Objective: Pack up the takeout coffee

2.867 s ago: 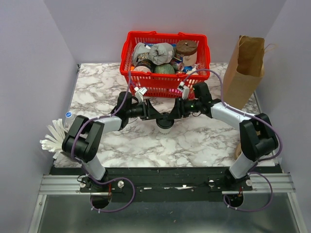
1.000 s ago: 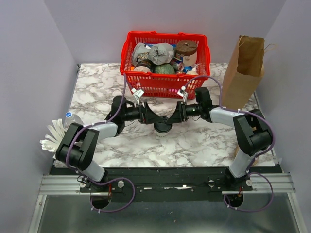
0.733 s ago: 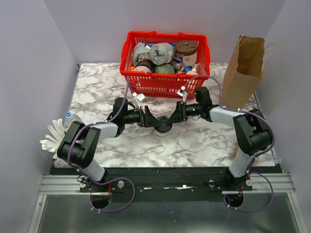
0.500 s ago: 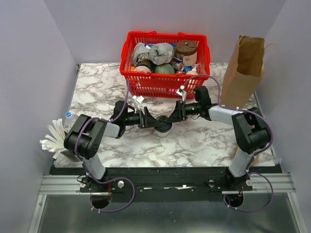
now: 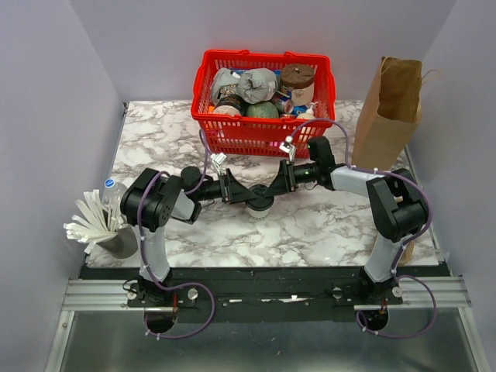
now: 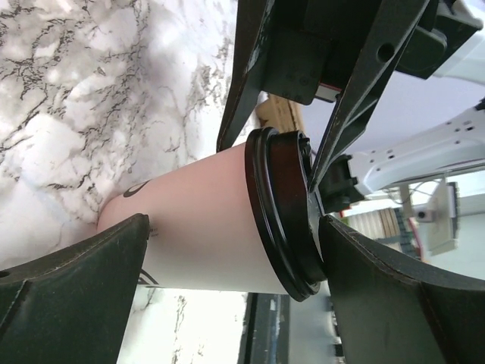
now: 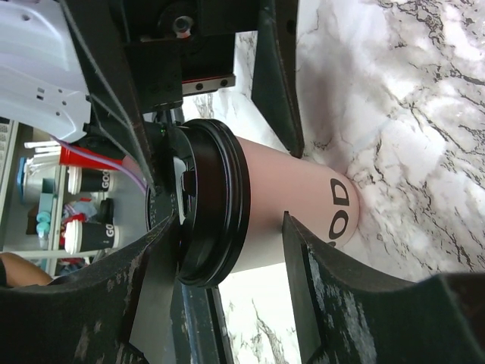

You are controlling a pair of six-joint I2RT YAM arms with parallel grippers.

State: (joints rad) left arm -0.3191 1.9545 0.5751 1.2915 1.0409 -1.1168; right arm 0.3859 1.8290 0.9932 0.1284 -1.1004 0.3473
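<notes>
From above, the left arm is bent at about a right angle, with its elbow near the table's left edge. Its forearm runs right over the table (image 5: 325,225), so the left claw (image 5: 246,194) ends at the middle. The right arm reaches in from the other side, elbow out near the table's right edge, and the right claw (image 5: 271,191) faces the left one. The coffee cup (image 5: 261,208) stands on the marble between the two claws, just in front of a red basket (image 5: 263,138) full of groceries. A paper bag (image 5: 391,108) stands at the far right, well apart. A water bottle (image 5: 110,190) and a holder (image 5: 118,242) of white sticks sit at the left edge.

The left wrist view is turned on its side. The left claw's fingers (image 6: 68,296) are spread wide apart, one low by the cup's foot and one beyond the black lid (image 6: 282,212). The cup lies between them, and the right claw's fingers reach in at the lid from the far side.

In the right wrist view the right claw's fingers (image 7: 151,303) stand apart. One is beside the lid's top and the other crosses the cup's side. Whether they press on the cup cannot be told.
</notes>
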